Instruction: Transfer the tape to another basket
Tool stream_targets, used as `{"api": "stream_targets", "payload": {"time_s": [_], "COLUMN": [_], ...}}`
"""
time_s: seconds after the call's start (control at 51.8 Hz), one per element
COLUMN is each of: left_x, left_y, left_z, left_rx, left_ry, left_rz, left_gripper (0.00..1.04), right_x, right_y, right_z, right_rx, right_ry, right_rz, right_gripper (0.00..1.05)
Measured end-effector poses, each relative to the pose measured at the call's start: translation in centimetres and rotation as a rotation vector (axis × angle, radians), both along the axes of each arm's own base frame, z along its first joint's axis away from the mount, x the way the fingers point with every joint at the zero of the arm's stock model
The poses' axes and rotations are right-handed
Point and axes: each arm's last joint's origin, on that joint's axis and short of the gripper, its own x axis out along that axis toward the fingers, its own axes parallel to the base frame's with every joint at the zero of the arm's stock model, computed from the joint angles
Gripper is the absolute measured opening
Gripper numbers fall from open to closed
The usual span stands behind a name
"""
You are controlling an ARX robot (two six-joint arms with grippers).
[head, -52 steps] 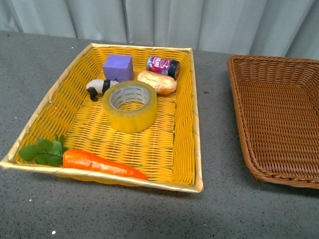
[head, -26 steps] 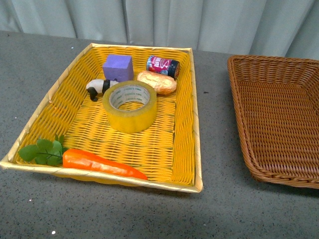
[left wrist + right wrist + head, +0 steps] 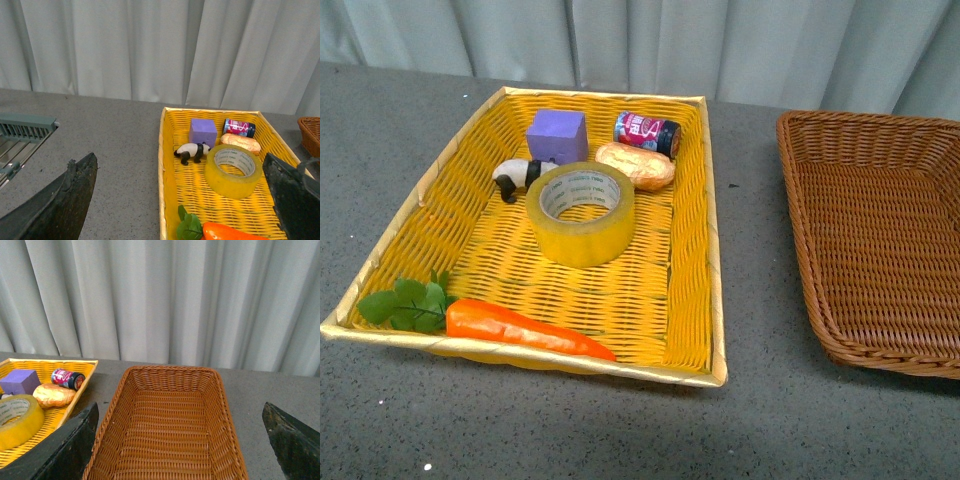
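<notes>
The tape point(image 3: 580, 212), a wide yellowish roll with a white printed core, lies flat in the middle of the bright yellow woven basket point(image 3: 430, 185). It shows too in the left wrist view as the tape point(image 3: 233, 170) and at the edge of the right wrist view as the tape point(image 3: 17, 421). The dark brown wicker basket point(image 3: 800, 200) stands to the right with nothing in it; it fills the right wrist view point(image 3: 125, 390). My left gripper point(image 3: 182, 210) is open, held back from the yellow basket. My right gripper point(image 3: 182, 450) is open, hanging before the brown basket. Neither arm appears in the front view.
In the yellow basket with the tape are a purple block point(image 3: 557, 135), a toy panda point(image 3: 516, 176), a bread roll point(image 3: 635, 165), a small can point(image 3: 647, 132) and a carrot with leaves point(image 3: 525, 329). Grey curtains hang behind the table. A metal rack point(image 3: 20, 135) shows in the left wrist view.
</notes>
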Motion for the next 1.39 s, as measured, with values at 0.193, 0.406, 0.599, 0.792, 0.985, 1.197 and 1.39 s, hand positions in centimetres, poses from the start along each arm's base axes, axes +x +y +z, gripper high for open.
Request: {"api": "stream_targets", "payload": {"time_s": [0.193, 0.406, 0.599, 0.792, 0.985, 1.197, 1.39], "left_x": [0.0, 0.0, 0.0, 0.0, 3.4, 13.9, 20.5], "left_y": [0.0, 0.0, 0.0, 0.0, -1.0, -4.5, -7.0], "left_z": [0.0, 0.0, 0.0, 0.0, 0.5, -0.2, -3.8], "left_rx": [0.000, 0.000, 0.000, 0.000, -0.049, -0.118, -0.136], "left_ry": [0.000, 0.000, 0.000, 0.005, 0.245, 0.440, 0.622], "left_rz": [0.000, 0.000, 0.000, -0.005, -0.069, -0.123, -0.126], "left_gripper": [0.98, 0.98, 0.98, 0.98, 0.98, 0.98, 0.98], "right_x": [0.0, 0.0, 0.0, 0.0, 0.0, 0.0, 0.0], "right_y": [0.0, 0.0, 0.0, 0.0, 0.0, 0.0, 0.0], "right_z": [0.0, 0.0, 0.0, 0.0, 0.0, 0.0, 0.0], "right_rx": [0.000, 0.000, 0.000, 0.000, 0.000, 0.000, 0.000], "right_ry": [0.000, 0.000, 0.000, 0.000, 0.000, -0.001, -0.001], "right_rz": [0.000, 0.000, 0.000, 0.000, 0.000, 0.000, 0.000], "right_gripper": [0.96, 0.96, 0.96, 0.96, 0.96, 0.96, 0.96]}}
